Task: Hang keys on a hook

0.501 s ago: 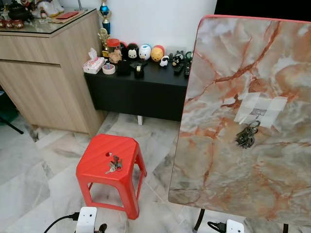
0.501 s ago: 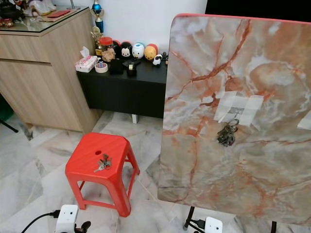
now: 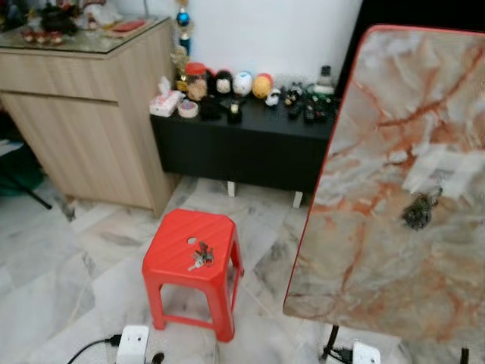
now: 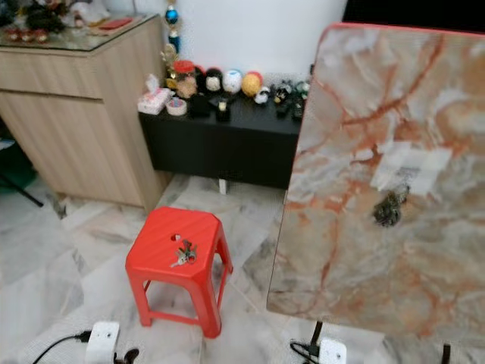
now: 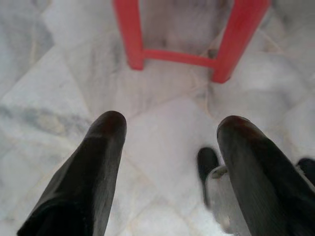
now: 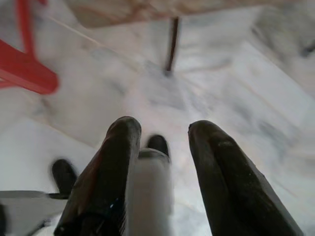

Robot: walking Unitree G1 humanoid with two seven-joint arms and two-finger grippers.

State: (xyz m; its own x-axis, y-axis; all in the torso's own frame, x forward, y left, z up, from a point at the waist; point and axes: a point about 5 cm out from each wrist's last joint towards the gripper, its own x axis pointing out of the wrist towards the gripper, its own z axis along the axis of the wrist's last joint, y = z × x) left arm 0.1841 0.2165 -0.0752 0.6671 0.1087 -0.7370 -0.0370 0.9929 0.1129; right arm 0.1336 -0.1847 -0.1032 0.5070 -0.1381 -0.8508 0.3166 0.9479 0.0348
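— So, where are the keys (image 3: pixel 201 256)?

— On the red plastic stool (image 3: pixel 176 262), near the middle of its seat, just below the small round hole; a small bunch, silvery metal with a touch of red and green, lying flat and splayed.

— And the other bunch?

— A dark bunch of keys (image 4: pixel 389 207) hangs on the upright marble-patterned board (image 4: pixel 356 250), just under a patch of pale tape (image 4: pixel 409 168), toward the board's left edge; blurred, so the hook itself I cannot make out.

— What is the board like?

— Smooth, glossy, grey and cream with rust-orange veins, red along its edge, rounded at the corners; the stool's seat is ribbed, its legs squared; the floor (image 3: pixel 68 288) is polished pale marble tile.

— The grippers?

— The left gripper (image 5: pixel 170 128) hangs over the floor near the stool's legs, its two black fingers spread apart, nothing between them; the right gripper (image 6: pixel 162 130) hangs over the floor near the board's thin dark leg (image 6: pixel 171 44), fingers parted, empty too.
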